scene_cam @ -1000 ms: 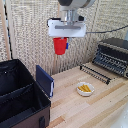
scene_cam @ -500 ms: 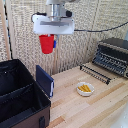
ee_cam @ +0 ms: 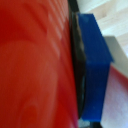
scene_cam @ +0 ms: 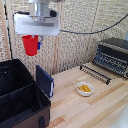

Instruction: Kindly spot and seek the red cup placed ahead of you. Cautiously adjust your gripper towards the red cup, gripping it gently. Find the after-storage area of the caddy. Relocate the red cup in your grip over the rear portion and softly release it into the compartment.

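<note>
Gripper [scene_cam: 31, 44] high in the air, white block hand under the bulky arm, jaws closed on the red cup [scene_cam: 30, 45], which hangs upright below the hand, clear of everything beneath it. Cup sits toward the exterior view's left, above the caddy [scene_cam: 20, 102], roughly over its far part near the back edge; exact compartment under it can't be told from this angle. Caddy is black, soft-sided, open, with a fabric divider across the middle, resting on the light wooden table [scene_cam: 95, 110]. Flat dark blue panel [scene_cam: 44, 80] stands upright just beside the caddy's right side in the exterior view. White bowl [scene_cam: 85, 89] with yellow pieces on the table, well apart from the caddy. Dark toaster oven [scene_cam: 113, 56] at the exterior view's right with its door dropped open. Wrist view: red cup wall [ee_cam: 35, 65] fills most of the shot, blue finger [ee_cam: 95, 65] pressed against it, blurry.
</note>
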Motion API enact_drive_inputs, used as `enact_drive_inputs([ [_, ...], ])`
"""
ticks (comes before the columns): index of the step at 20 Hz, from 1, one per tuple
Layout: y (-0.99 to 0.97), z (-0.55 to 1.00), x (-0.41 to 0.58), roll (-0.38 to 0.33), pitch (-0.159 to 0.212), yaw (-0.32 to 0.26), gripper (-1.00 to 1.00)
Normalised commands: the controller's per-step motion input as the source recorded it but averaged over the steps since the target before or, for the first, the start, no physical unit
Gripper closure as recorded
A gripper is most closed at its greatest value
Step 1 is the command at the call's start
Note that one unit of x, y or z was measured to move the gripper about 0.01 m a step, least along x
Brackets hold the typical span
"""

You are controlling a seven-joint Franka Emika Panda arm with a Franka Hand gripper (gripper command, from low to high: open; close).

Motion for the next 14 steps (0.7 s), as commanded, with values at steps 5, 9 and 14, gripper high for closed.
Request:
enact_drive_inputs([
  [5, 0.70, -0.14, 0.417, -0.090, -0.021, 0.042, 1.00],
  [9, 0.64, -0.16, 0.227, -0.090, -0.020, 0.063, 1.00],
  [14, 0.45, -0.28, 0.149, -0.106, -0.004, 0.128, -1.00],
])
